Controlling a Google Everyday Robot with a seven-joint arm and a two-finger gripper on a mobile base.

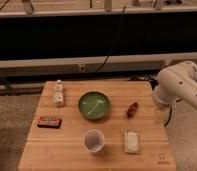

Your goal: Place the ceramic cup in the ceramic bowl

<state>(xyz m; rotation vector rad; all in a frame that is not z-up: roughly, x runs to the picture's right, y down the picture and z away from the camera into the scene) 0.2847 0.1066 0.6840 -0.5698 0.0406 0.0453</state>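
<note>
The ceramic cup (93, 141), small, round and pale, stands upright at the front middle of the wooden table (72, 155). The green-glazed ceramic bowl (94, 105) sits just behind it at the table's centre and is empty. My white arm (181, 86) reaches in from the right. The gripper (161, 114) hangs at the table's right edge, well right of the bowl and cup, touching neither.
A slim white bottle (58, 93) lies at the back left. A dark red flat bar (49, 121) lies at the left. A small brown-red item (132, 109) lies right of the bowl. A white packet (132, 141) lies right of the cup. A dark wall stands behind.
</note>
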